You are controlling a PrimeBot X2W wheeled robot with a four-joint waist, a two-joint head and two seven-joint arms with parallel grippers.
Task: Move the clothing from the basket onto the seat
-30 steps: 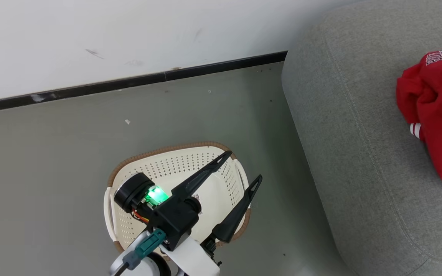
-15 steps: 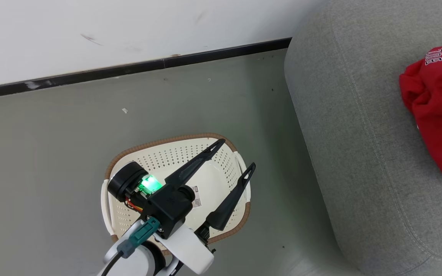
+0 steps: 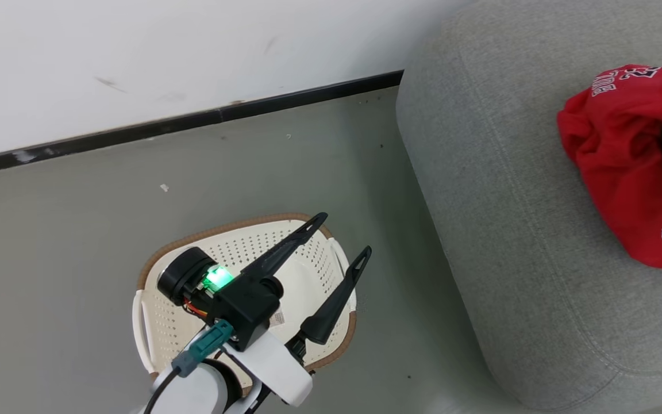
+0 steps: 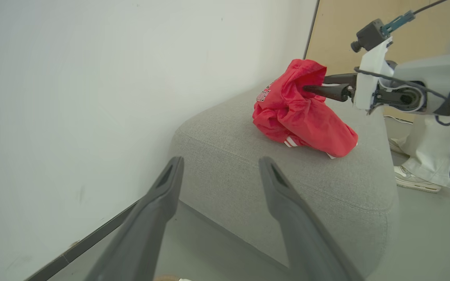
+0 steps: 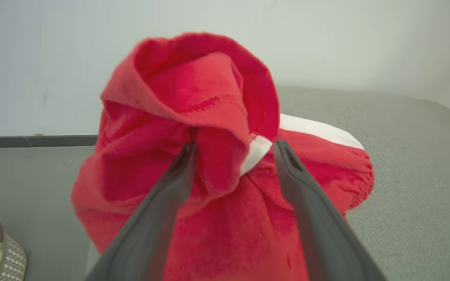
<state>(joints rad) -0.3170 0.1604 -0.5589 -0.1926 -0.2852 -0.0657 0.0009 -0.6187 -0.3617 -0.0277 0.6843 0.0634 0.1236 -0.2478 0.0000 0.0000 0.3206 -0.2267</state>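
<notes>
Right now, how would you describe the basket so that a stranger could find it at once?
Start from the big grey sofa; on the floor beside its rounded end stands the basket, partly behind the left gripper. Nothing else is oval and cream, with perforated walls and a brown rim.

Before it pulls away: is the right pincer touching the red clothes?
Touching. Left wrist view: a finger of the right pincer pokes into a fold of the red clothes.

basket (image 3: 227, 253): partly hidden behind left arm (image 3: 273, 368) | clothing (image 3: 612, 167): cut by right edge
</notes>
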